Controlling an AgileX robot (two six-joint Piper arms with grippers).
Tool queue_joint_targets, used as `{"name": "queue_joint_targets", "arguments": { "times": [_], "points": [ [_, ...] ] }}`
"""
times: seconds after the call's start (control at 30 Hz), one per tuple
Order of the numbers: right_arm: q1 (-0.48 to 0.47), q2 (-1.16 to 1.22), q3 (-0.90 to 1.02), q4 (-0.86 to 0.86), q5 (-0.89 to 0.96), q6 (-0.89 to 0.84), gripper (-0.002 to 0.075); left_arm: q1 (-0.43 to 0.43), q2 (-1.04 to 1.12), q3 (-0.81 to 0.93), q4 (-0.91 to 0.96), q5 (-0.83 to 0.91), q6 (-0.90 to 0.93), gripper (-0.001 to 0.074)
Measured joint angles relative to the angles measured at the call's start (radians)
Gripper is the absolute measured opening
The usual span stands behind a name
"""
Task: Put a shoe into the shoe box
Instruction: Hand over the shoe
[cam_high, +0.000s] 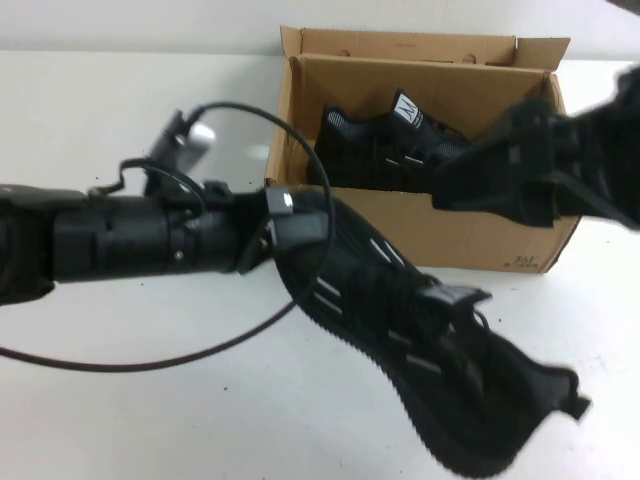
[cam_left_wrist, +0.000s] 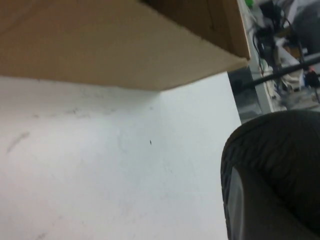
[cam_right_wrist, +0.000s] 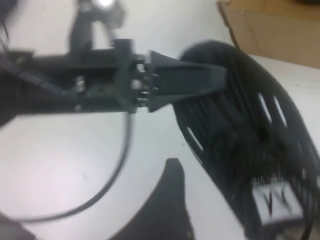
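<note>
A black mesh shoe (cam_high: 420, 330) with silver dashes hangs tilted over the table in front of the shoe box (cam_high: 470, 235). My left gripper (cam_high: 300, 225) is shut on its toe. The shoe's heel points toward the near right. It also shows in the left wrist view (cam_left_wrist: 280, 145) and in the right wrist view (cam_right_wrist: 250, 130), where its white tongue label (cam_right_wrist: 272, 200) shows. A second identical shoe (cam_high: 395, 140) lies inside the box. My right gripper (cam_high: 455, 185) hovers above the box's front wall, open and empty; one of its fingers (cam_right_wrist: 172, 200) shows.
The box's flaps (cam_high: 420, 45) stand upright at the back. The left arm's black cable (cam_high: 150, 362) loops over the white table (cam_high: 150, 420). The box's corner (cam_left_wrist: 150, 55) is close to the left gripper.
</note>
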Motion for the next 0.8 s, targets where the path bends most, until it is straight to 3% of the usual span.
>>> {"name": "queue_joint_targets", "arguments": {
  "times": [0.3,0.8],
  "points": [
    [0.000,-0.159,0.306,0.056,-0.307,0.357,0.0640,0.000,-0.107,0.000,-0.022,-0.167,-0.049,0.0128],
    [0.000,-0.167,0.538,0.492,-0.673,0.353,0.0640,0.000,-0.107,0.002,-0.022,-0.195,-0.080,0.0128]
  ]
}}
